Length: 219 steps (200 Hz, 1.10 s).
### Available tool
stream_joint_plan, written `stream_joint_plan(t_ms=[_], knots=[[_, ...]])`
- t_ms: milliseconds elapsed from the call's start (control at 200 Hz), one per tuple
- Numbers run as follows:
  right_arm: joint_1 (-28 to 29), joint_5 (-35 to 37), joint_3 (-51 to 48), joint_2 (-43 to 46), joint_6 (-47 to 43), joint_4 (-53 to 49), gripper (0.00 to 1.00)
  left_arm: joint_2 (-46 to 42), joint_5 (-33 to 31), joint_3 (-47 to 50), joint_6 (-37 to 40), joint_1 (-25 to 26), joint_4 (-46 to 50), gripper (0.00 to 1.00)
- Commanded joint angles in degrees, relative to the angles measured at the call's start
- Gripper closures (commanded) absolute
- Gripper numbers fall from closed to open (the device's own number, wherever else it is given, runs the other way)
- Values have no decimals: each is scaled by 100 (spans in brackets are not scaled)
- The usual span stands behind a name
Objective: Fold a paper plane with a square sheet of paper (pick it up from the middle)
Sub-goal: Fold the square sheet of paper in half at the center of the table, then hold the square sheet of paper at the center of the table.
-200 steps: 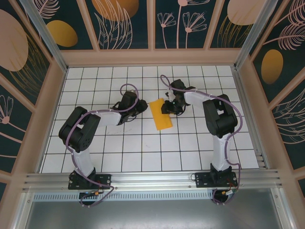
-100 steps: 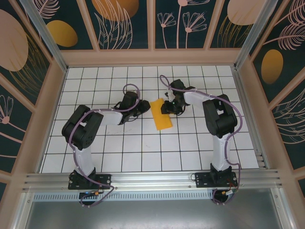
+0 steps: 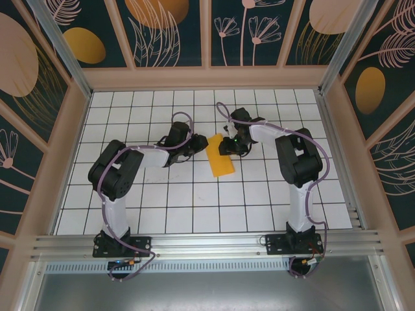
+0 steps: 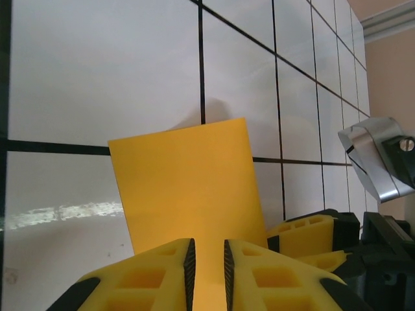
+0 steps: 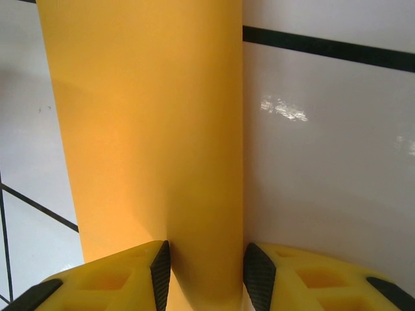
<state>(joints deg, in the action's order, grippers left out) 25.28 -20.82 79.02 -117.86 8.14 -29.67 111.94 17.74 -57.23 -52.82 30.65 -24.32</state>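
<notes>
The orange-yellow paper (image 3: 219,157) lies on the tiled floor as a long, narrow folded rectangle, running from upper left to lower right. My left gripper (image 3: 196,146) is low at the far end's left side. In the left wrist view the paper (image 4: 188,188) shows through the narrow gap of that gripper (image 4: 206,259), which is open. My right gripper (image 3: 227,146) is at the same end from the right. It (image 5: 202,265) is open, its pads either side of the strip's long edge (image 5: 149,129). Its yellow fingers (image 4: 311,233) show in the left wrist view.
White tiles with black grid lines cover the floor (image 3: 194,201). Patterned walls with wooden frames (image 3: 207,76) close in the back and sides. The metal rail (image 3: 207,243) carrying both arm bases runs along the near edge.
My left gripper has slid right, closing the gap to the paper's far-left corner. The right gripper and the paper have stayed put.
</notes>
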Motion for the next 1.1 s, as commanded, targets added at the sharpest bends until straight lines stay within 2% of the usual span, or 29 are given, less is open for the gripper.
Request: stream_joint_plan(t_ms=[0,170,505,1091], knots=[[-4,860,-230,-670,-129,-34,57,217,334,-180,-74,10,-223,79],[0,869,-234,-701,-120,-38,58,386,583,-286,-135,30,-242,84],[6,860,-234,-738,-105,-45,58,729,793,-592,-145,98,100,86],[9,825,-255,-626,-50,-57,58,1294,63,-1157,-7,93,2001,90]])
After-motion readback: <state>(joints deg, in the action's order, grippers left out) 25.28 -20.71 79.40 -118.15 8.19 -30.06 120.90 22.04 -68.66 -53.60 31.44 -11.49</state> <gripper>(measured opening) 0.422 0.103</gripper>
